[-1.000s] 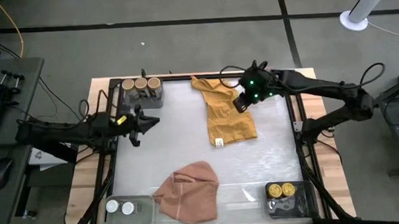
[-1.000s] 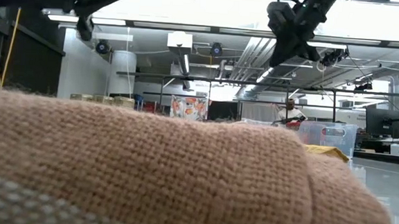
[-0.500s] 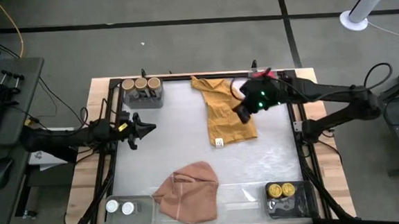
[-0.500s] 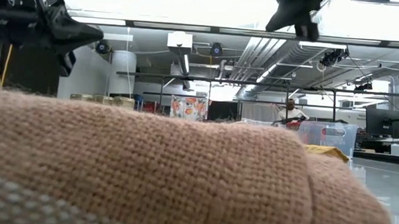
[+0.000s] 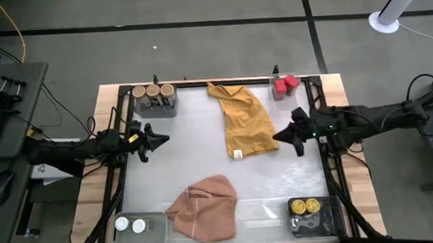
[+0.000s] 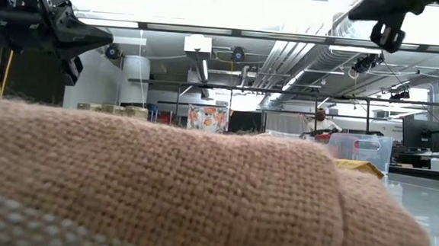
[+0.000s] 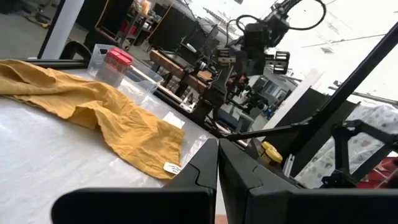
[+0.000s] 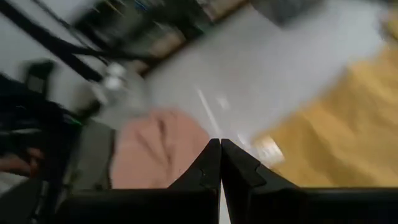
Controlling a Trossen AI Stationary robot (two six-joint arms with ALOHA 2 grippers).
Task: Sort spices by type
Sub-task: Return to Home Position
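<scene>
Sorted at table [image 5: 203, 156] corners: three tan-lidded round jars [image 5: 153, 91], two red boxy tins [image 5: 284, 84], two white-lidded jars [image 5: 130, 225], two yellow-lidded jars [image 5: 305, 206]. Likely light, rigid, slick; grip mid-body. Left gripper [image 5: 164, 137], right gripper [image 5: 278, 138] pinched together, empty.

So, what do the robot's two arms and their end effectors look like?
Both arms are dark, slim and jointed. The left arm carries a small yellow mark near the left end effector; thin black cables loop beside the right arm. The right end effector is dark too. Each has two flat, dark fingers with angular tips.
</scene>
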